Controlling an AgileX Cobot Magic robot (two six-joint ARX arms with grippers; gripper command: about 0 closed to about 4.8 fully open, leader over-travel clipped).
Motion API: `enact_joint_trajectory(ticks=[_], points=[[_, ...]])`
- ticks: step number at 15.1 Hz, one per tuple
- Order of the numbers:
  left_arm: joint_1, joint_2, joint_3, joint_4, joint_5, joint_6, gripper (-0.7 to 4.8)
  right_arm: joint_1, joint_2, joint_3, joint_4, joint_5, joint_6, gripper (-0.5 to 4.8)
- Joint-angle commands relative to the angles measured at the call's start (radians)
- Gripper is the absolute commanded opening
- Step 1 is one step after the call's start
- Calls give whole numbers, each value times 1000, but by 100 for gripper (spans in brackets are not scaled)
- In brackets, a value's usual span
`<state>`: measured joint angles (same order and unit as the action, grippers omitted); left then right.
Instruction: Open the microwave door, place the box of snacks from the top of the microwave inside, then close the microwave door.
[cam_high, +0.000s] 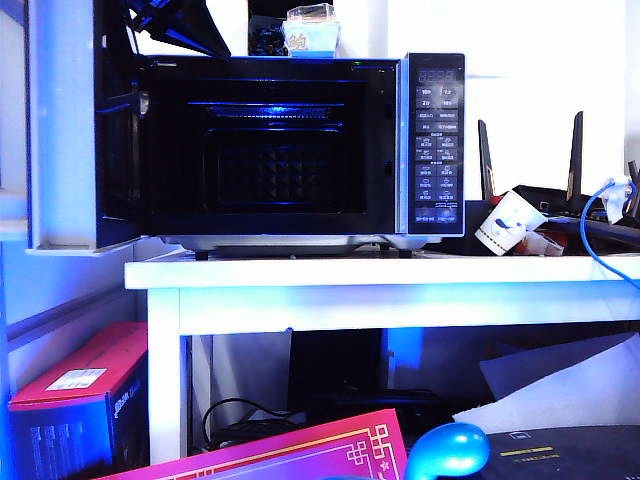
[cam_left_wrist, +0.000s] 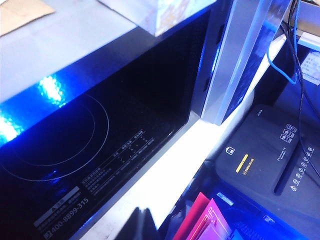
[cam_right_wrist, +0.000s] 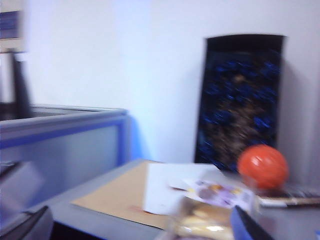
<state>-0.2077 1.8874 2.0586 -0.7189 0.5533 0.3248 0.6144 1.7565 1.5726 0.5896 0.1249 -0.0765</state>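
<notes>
The black microwave (cam_high: 300, 145) stands on a white table with its cavity exposed. The microwave door (cam_high: 65, 130) is swung wide open at its left. The clear box of snacks (cam_high: 310, 30) sits on the microwave's top. In the blurred right wrist view my right gripper (cam_right_wrist: 141, 212) is open over that top, and the box of snacks (cam_right_wrist: 210, 220) lies between its fingers, close to the dark blue finger (cam_right_wrist: 250, 225). My left gripper (cam_left_wrist: 142, 225) is shut and empty in front of the cavity floor (cam_left_wrist: 75, 145), with the microwave control panel beyond.
A dark box of blue-wrapped pieces (cam_right_wrist: 242, 100) leans on the wall behind an orange ball (cam_right_wrist: 262, 165). Brown card (cam_right_wrist: 115, 195) and paper lie on the microwave's top. A paper cup (cam_high: 505, 222), router and blue cable (cam_high: 600, 250) crowd the table's right side. A dark arm part (cam_high: 175, 22) shows above the door.
</notes>
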Motion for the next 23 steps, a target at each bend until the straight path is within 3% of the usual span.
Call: enact_joint_trajectory(ticks=[1, 5, 9, 13, 23], points=[[0, 5, -5, -28, 7, -6, -6, 9, 69, 134, -34, 113, 5, 479], [1, 5, -5, -31, 2, 6, -6, 16, 187, 368, -203, 176, 5, 479], [13, 5, -5, -55, -29, 21, -6, 16, 291, 504, -256, 193, 5, 479], [23, 5, -5, -75, -45, 42, -6, 6, 323, 514, -253, 251, 5, 479], [23, 5, -4, -87, -45, 42, -6, -9, 389, 515, -223, 266, 4, 479]])
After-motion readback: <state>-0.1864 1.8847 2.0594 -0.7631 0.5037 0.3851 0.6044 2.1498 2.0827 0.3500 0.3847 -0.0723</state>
